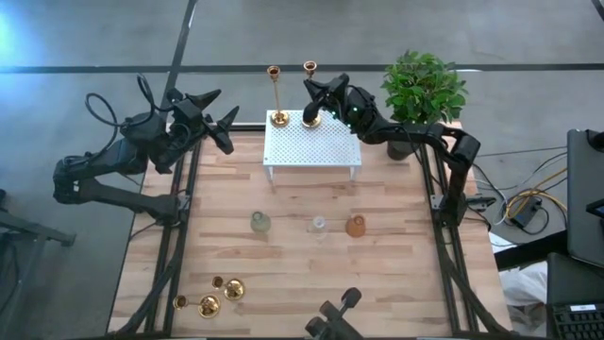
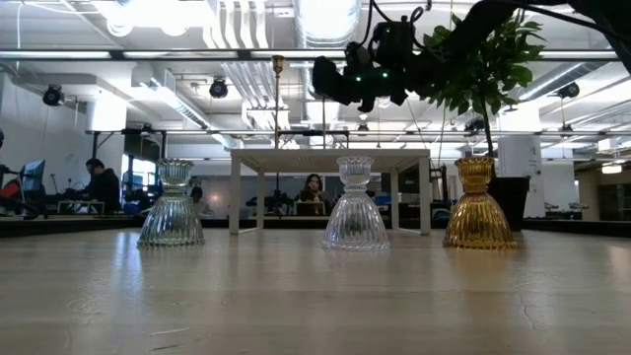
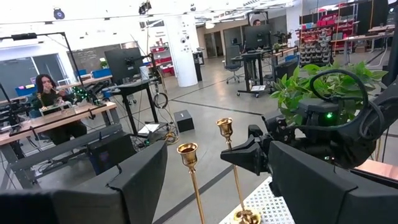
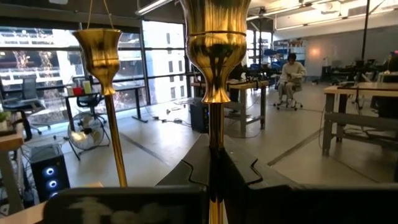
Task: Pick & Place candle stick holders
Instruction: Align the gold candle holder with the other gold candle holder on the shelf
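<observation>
Two gold candle stick holders stand upright on the white perforated stand [image 1: 311, 146] at the table's far side: the left one [image 1: 276, 94] stands free on its round base [image 1: 280, 119], and the right one [image 1: 310, 85] is in my right gripper [image 1: 316, 106]. My right gripper is shut on its stem. Two more gold holders [image 1: 226, 290] [image 1: 200, 304] stand upright at the table's near left. My left gripper [image 1: 225, 127] is open and empty, in the air just left of the stand, and it faces the two holders on the stand. My right gripper pinches the right holder's thin stem [image 4: 215, 163] between its two fingers, well below the top cup [image 4: 215, 56]. The fingers come level from the table's right and lie across the stem. The holder is upright, and its base [image 3: 247, 216] is on the stand's top.
Three ribbed glass holders stand in a row mid-table: a greenish one [image 1: 260, 222], a clear one [image 1: 319, 225] and an amber one [image 1: 356, 225]. A potted plant [image 1: 423, 90] stands at the far right, behind my right arm. People sit at desks in the room beyond.
</observation>
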Motion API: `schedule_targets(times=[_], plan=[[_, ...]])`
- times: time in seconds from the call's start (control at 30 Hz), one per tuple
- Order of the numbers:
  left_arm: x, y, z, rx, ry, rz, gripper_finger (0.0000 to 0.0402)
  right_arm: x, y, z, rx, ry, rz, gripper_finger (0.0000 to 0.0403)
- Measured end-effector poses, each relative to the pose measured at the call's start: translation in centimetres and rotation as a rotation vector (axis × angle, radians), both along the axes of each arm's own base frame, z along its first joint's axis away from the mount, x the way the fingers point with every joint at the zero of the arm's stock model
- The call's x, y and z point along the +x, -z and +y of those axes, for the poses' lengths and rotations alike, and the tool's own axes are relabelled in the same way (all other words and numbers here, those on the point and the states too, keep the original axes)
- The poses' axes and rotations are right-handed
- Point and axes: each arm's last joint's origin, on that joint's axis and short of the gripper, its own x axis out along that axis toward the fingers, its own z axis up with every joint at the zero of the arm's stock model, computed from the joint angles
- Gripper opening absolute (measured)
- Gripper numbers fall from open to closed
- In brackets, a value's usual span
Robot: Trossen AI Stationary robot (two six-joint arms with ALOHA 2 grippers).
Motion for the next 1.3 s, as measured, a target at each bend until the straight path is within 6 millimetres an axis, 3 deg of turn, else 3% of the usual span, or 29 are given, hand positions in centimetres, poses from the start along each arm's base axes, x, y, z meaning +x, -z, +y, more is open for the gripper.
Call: schedule_targets(times=[1.1,1.3], plan=[[-0.04,-0.01,0.0,-0.001,0.0,-0.002,0.0287,0.2,-0.38,0.39,0.023,0.033,0.065,0.0009],[-0.03,0.0,0.0,-0.001,0.0,-0.002,0.0287,0.23,-0.16,0.41,0.041,0.024,0.078,0.0033]])
